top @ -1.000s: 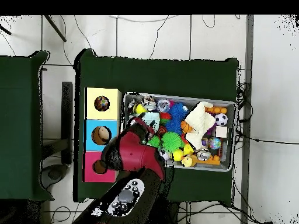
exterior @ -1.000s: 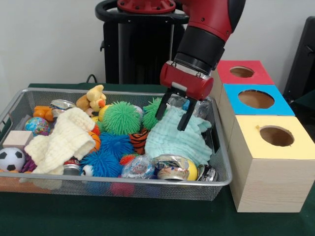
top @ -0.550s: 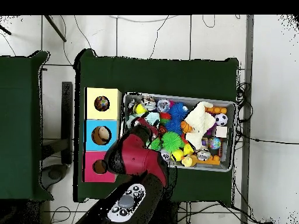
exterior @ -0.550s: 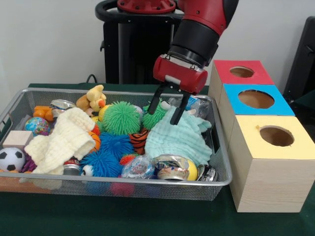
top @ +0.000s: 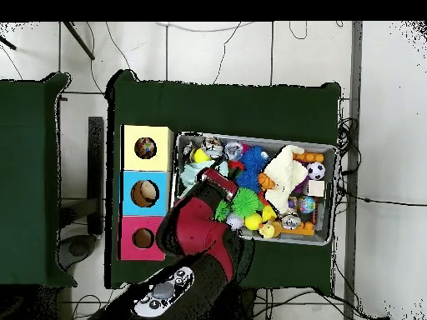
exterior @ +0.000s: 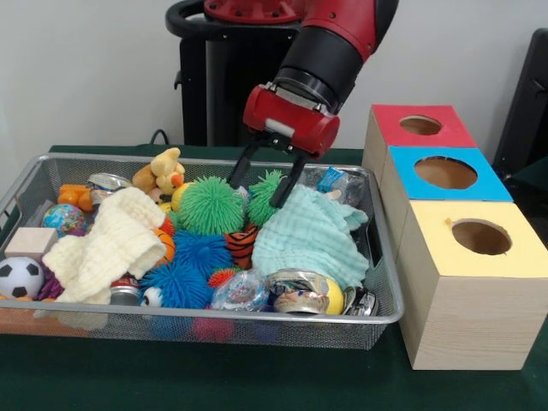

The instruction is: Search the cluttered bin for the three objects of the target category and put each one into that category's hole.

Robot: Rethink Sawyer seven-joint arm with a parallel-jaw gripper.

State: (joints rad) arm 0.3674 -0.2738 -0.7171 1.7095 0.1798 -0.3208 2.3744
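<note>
the sawyer gripper (exterior: pixel 263 182) hangs with fingers spread wide and empty over a dark green spiky ball (exterior: pixel 267 197), beside the pale green cloth (exterior: pixel 310 240), in the wire bin (exterior: pixel 257 324) left of the three holed boxes (exterior: pixel 467 282).

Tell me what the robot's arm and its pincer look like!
The arm is thick and round, shiny red on top with a black sleeve-like section lower down. At its end sits a red block with a small pale patch on its side. From that block hangs the pincer: two thin black fingers, straight and stick-like. From overhead, the arm looks red too.
</note>
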